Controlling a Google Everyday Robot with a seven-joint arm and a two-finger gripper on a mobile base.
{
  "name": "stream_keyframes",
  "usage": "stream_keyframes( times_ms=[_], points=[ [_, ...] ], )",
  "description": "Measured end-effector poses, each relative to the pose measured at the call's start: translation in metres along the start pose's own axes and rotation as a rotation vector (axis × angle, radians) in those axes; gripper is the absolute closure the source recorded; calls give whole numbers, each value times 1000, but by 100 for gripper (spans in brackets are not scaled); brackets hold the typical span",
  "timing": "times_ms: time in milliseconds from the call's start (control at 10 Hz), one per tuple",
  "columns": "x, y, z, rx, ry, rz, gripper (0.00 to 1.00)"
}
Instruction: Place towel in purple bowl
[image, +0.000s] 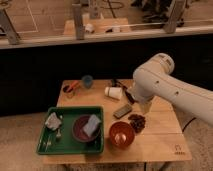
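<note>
Gripper (145, 106): hangs under the white arm (167, 90) over the right half of the tabletop (160, 145), just right of a dark flat block (122, 111); whether it is open or closed, or holds anything, cannot be told.
Towel (92, 125): seemingly the folded grey-blue piece lying inside the purple bowl (80, 134).
Purple bowl: in the right part of the green tray (70, 149).
Crumpled grey thing (52, 121): left end of the tray.
Orange bowl (121, 135): on the tabletop, just right of the tray.
White cup (113, 92): on its side, near the arm.
</note>
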Motion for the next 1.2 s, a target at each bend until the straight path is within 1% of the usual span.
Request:
stream_keyframes(
  times_ms=[300,400,500,600,700,800,900,1000,1100,1200],
  points=[
    [1,0,1,-1,-2,0,20],
    [1,-6,5,-3,-15,-25,20],
    [-2,-19,10,-1,-36,-58,20],
    [-2,-33,16,1,-53,-93,20],
    [-5,-60,24,9,-72,-151,20],
    [-13,-84,29,22,-79,-208,20],
    [-27,-108,32,38,-90,-266,20],
    [-37,-122,32,50,-95,-304,20],
    [-57,-141,32,70,-116,-361,20],
    [-77,-155,31,93,-147,-409,20]
  ],
)
